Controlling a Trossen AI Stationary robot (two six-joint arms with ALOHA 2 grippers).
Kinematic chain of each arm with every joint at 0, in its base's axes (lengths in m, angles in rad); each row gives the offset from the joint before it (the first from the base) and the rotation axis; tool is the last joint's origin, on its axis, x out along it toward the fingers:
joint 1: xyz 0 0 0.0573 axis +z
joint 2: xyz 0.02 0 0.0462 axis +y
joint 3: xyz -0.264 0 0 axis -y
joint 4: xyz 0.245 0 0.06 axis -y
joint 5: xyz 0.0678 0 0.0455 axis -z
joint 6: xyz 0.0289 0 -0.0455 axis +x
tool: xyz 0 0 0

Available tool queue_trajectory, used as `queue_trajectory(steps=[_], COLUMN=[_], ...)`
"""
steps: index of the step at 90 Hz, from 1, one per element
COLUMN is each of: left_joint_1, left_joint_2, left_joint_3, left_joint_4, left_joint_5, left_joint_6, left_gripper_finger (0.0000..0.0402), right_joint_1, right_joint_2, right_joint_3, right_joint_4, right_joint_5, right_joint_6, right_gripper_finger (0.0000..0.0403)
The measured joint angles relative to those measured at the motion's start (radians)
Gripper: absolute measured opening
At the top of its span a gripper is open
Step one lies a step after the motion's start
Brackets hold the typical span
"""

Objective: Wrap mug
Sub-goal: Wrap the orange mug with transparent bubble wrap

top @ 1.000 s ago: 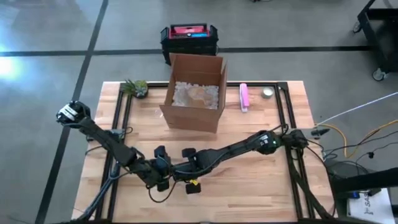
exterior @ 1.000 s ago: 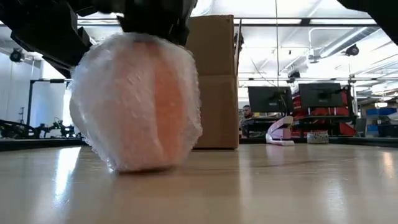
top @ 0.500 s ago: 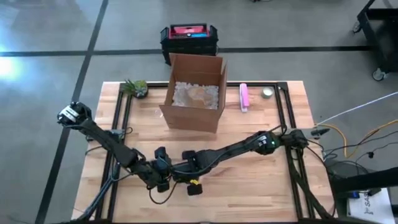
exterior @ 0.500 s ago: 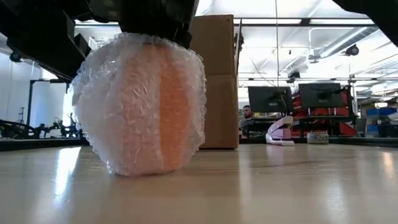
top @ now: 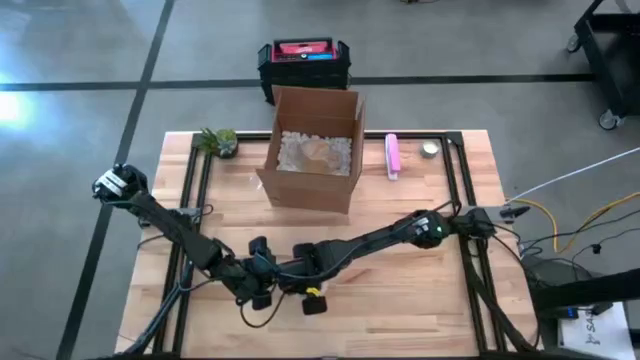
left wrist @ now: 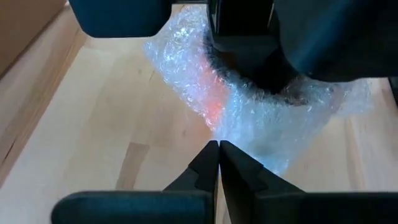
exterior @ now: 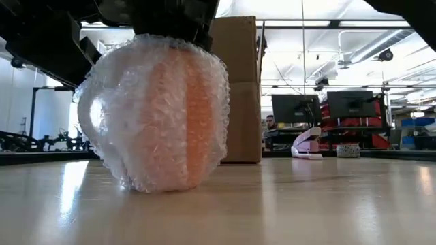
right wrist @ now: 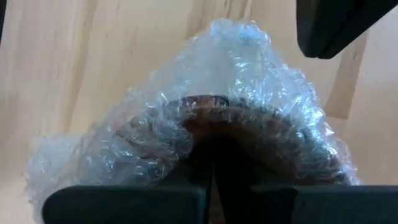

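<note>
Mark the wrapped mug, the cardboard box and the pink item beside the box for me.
wrapped mug (exterior: 153, 116): low view, on the bubble wrap's front.
cardboard box (top: 306, 188): high view, on its near outer wall.
pink item (top: 393, 156): high view, on its middle.

No legible text anywhere. The black case (top: 303, 63) behind the table has a red label with a blue patch, but nothing on it can be read. The cardboard box (top: 312, 150) shows no visible print in either the high or low view.
</note>
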Motion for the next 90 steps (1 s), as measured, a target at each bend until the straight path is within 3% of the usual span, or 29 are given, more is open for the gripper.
queue_trajectory(steps=[35,90], left_joint_1=[0.0,0.0], left_joint_2=[0.0,0.0], left_joint_3=[0.0,0.0], left_joint_4=[0.0,0.001], left_joint_5=[0.009,0.008], left_joint_6=[0.0,0.0], left_gripper_finger=[0.0,0.0], right_joint_1=[0.003,0.005], right_joint_2=[-0.044,-0.219], right_joint_3=[0.007,0.006], right_joint_4=[-0.01,-0.223], right_joint_5=[0.027,0.032], right_joint_6=[0.008,-0.003], right_gripper_finger=[0.0002,0.0002])
